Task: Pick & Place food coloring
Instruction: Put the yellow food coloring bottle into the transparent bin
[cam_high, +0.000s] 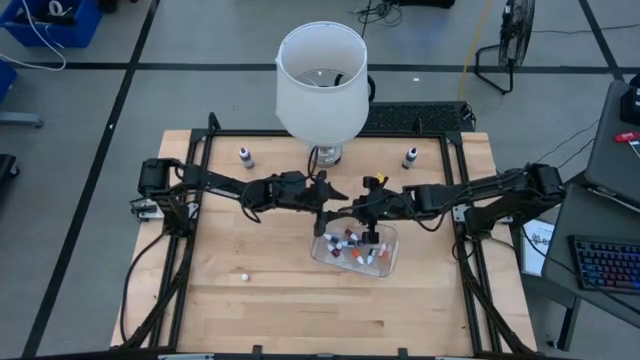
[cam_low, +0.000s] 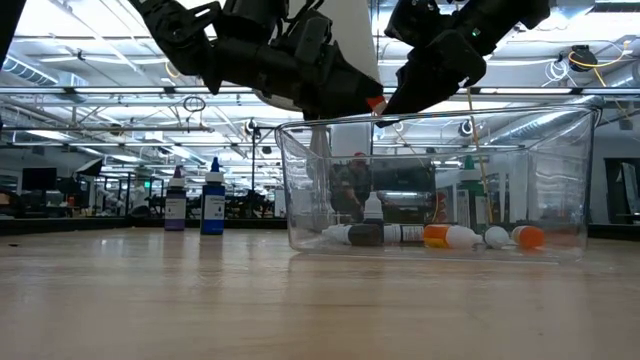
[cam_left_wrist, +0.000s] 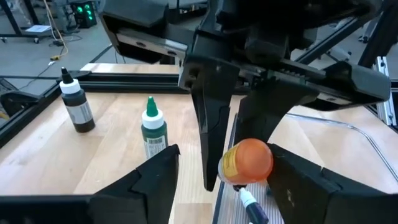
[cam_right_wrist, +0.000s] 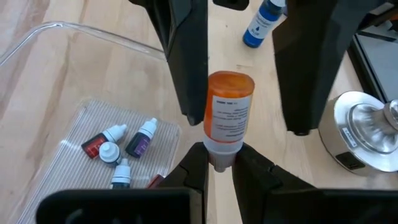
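While my right gripper (cam_right_wrist: 219, 163) pinches the white cap of the orange food coloring bottle (cam_right_wrist: 228, 112) above the clear tub (cam_high: 387, 262), my left gripper (cam_left_wrist: 221, 180) flanks it, fingers spread, not touching.

orange bottle (cam_right_wrist: 228, 115) tipped nearly level, above tub | others (cam_high: 354, 246) lying in clear tub | several (cam_high: 246, 156) upright on table near lamp

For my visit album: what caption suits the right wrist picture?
Right gripper pinches an orange dropper bottle between the left gripper's open fingers, above the clear tub.
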